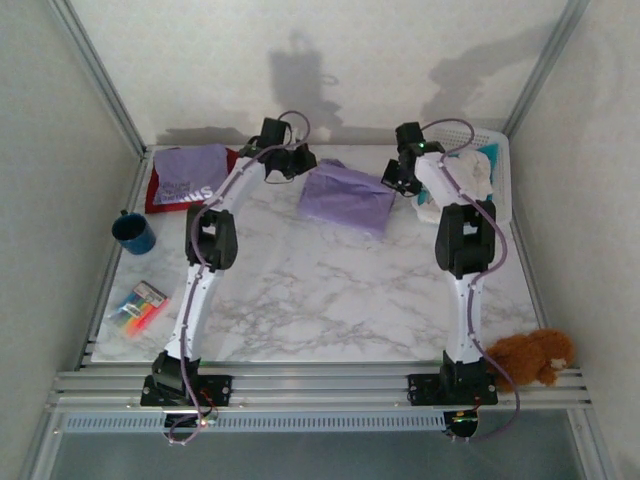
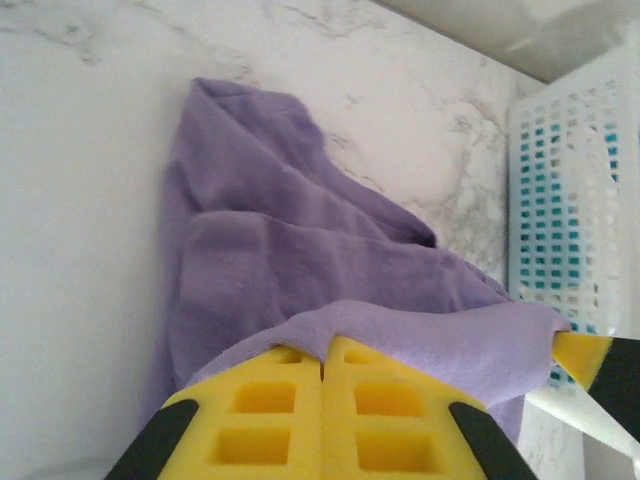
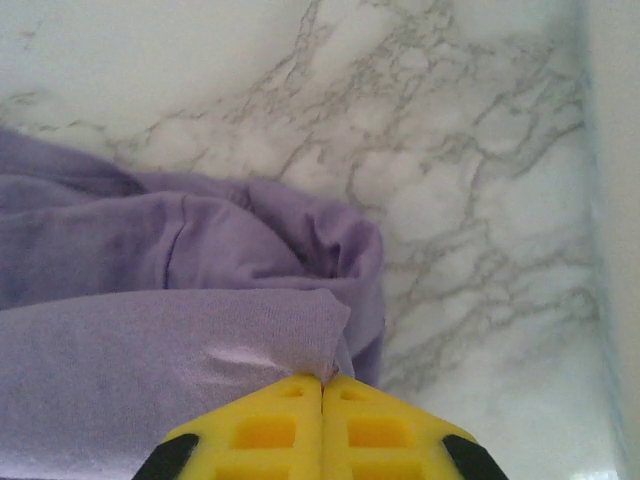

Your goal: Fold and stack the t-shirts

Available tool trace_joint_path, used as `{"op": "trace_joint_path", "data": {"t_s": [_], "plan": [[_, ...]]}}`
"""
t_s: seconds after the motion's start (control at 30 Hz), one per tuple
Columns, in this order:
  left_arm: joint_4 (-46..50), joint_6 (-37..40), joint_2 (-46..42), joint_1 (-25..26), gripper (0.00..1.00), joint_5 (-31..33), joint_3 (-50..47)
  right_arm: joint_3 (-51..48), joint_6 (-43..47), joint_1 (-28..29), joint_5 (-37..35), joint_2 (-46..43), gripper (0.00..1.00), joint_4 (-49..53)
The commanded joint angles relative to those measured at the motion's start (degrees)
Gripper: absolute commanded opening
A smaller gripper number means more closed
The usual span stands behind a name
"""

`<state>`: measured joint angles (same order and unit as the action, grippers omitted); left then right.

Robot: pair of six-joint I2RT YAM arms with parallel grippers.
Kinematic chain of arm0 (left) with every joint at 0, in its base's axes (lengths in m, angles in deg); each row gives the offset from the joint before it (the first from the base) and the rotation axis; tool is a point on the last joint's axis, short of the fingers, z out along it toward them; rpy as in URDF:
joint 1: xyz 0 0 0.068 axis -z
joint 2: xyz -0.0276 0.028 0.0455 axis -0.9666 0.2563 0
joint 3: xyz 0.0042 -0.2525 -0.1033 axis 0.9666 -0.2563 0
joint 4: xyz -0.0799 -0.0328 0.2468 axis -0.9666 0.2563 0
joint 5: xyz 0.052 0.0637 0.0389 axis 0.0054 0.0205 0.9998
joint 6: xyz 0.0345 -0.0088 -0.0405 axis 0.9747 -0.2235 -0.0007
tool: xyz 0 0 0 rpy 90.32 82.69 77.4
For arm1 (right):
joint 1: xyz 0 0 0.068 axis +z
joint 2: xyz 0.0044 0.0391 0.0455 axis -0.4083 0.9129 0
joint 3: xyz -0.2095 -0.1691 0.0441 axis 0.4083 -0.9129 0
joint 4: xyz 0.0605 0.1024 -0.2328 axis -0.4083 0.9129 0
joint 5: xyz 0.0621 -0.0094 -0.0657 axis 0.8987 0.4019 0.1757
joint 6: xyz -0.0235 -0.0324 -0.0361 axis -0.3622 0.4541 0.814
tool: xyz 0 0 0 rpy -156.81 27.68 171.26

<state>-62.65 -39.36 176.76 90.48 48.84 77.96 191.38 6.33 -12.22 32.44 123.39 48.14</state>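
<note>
Clamped tight, the left gripper point(image 2: 322, 352) pinches the plain lavender t-shirt point(image 1: 348, 198) at its 10 o'clock corner; the right gripper point(image 3: 322, 378), equally closed, pinches its 2 o'clock corner. It sits at 12 o'clock on the table point(image 1: 300, 290), the lettered t-shirt point(image 1: 190, 172) at 10 o'clock.

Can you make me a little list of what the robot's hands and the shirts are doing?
left gripper: shut, pinching the plain lavender t-shirt
right gripper: shut, pinching the same shirt
folded pile: lettered lavender t-shirt on red t-shirt, far left
nearby: blue mug, white basket
</note>
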Motion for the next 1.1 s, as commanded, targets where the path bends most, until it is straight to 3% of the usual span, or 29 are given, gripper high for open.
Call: {"op": "trace_joint_path", "data": {"t_s": [0.0, 0.03, 0.07, 0.13, 0.2, 0.27, 0.43, 0.53, 0.67, 0.8, 0.9, 1.07], "plan": [[-8.2, -5.1, 3.2, -1.2, 0.23, -5.3, 2.4, 6.4, 0.1, 0.1, -3.5, 2.3, 0.09, 5.6], [-9.5, -5.6, 3.5, -1.2, 0.4, -5.1, 2.4, 6.7, 0.2, 0.1, -3.5, 2.3, 0.23, 5.3], [-10.8, -5.8, 3.7, -1.3, 0.48, -5.4, 2.4, 7.1, 0.2, 0.1, -4.1, 2.3, 0.36, 5.3], [-12.3, -6.3, 3.4, -1.4, 0.53, -4.5, 2.4, 8.6, 0.6, 0.2, -5.4, 1.7, 0.52, 6.1], [-12.8, -6.8, 2.4, -1.8, 0.61, -3.7, 2.4, 9.2, 1.7, 0.7, -6.8, 0.2, 0.59, 6.6], [-12.7, -7.2, 0.8, -2.2, 0.62, -3.0, 2.4, 9.2, 2.8, 1.5, -8.6, -2.2, 0.65, 6.9], [-10.1, -4.0, -6.1, -1.9, 0.7, 1.6, -0.8, 6.6, 4.5, 4.5, -8.6, -7.5, 0.67, 7.2], [-8.0, -1.3, -10.9, -1.7, 0.69, 4.5, -5.7, 3.0, 3.6, 5.3, -3.8, -8.9, 0.66, 4.6], [-9.9, 1.3, -19.7, 0.0, 0.62, 6.6, -18.4, 0.2, 0.3, 5.4, 3.9, -7.5, 0.51, -0.4], [-14.1, 1.9, -26.8, 2.5, 0.33, 8.1, -32.2, -0.2, -2.2, 6.7, 8.3, -4.0, 0.33, -1.8], [-16.2, 1.8, -27.4, 3.5, 0.1, 8.2, -38.0, -1.4, -3.2, 7.7, 9.5, -1.7, 0.18, -3.4], [-18.5, 1.2, -23.6, 5.8, 0.02, 7.9, -40.8, 0.3, -4.2, 7.9, 12.0, 4.2, 0.08, -2.0]]}}
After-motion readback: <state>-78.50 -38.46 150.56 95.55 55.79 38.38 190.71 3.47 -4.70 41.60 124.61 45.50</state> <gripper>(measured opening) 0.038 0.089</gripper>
